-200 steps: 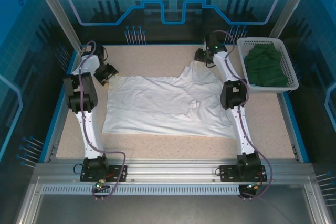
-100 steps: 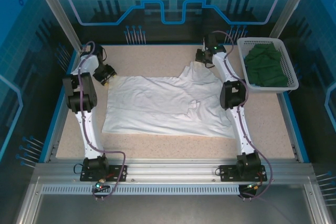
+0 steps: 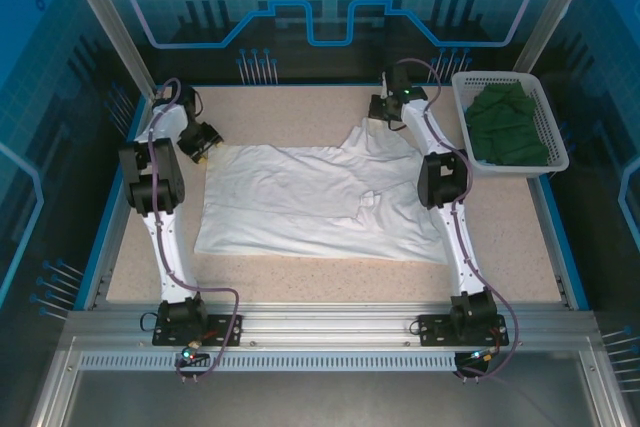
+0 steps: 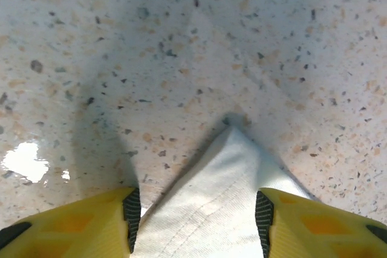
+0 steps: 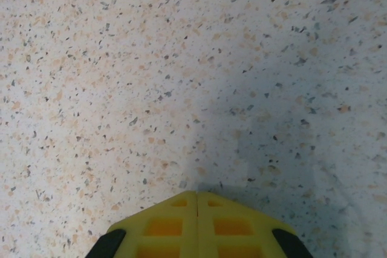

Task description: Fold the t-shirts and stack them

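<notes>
A large white t-shirt (image 3: 310, 197) lies spread flat over the middle of the table. My left gripper (image 3: 203, 150) is at its far left corner. In the left wrist view that corner (image 4: 224, 209) lies between the yellow fingers (image 4: 91, 225), and the left gripper (image 4: 196, 209) is open around it. My right gripper (image 3: 378, 110) sits at the shirt's raised far peak (image 3: 372, 132). In the right wrist view the right gripper (image 5: 198, 194) is shut, fingers pressed together over bare table with no cloth showing. A dark green t-shirt (image 3: 508, 127) lies crumpled in the basket.
The white lattice basket (image 3: 465, 97) stands at the far right corner of the table. A blue raised rim (image 3: 100, 247) borders the speckled tabletop. Bare table lies along the far edge (image 3: 290, 107) and in front of the shirt (image 3: 320, 277).
The right gripper has closed and shifted slightly left along the far edge. The left gripper has stayed at the shirt's corner, and the shirt has hardly moved.
</notes>
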You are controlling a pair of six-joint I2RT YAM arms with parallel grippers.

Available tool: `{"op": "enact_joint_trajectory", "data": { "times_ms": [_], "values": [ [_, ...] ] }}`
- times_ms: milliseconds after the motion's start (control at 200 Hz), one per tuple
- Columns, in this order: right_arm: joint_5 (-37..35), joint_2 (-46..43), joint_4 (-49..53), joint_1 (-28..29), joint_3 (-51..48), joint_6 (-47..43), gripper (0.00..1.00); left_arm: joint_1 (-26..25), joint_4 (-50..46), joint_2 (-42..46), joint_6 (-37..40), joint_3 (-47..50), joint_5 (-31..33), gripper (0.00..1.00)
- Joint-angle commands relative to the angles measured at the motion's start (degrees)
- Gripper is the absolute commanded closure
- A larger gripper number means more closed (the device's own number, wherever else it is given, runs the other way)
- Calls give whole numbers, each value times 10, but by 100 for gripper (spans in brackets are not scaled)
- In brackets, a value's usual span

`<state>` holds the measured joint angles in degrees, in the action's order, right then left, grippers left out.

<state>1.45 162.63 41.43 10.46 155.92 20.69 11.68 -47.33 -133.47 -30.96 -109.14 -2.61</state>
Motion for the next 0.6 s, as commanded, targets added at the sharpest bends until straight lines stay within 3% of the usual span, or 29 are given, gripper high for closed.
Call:
{"op": "enact_joint_trajectory", "data": {
  "times_ms": [0, 350, 595],
  "values": [
    [-4, -27, -2, 9, -8, -16, 100, -9, 44, -13, 5, -8, -36, 42],
    [7, -28, 0, 6, -15, -16, 100, -32, -32, -73, 11, -118, 23, 43],
    [9, -29, -1, 6, -18, -18, 100, -36, -50, -82, 8, -128, 73, 49]
  ]
}}
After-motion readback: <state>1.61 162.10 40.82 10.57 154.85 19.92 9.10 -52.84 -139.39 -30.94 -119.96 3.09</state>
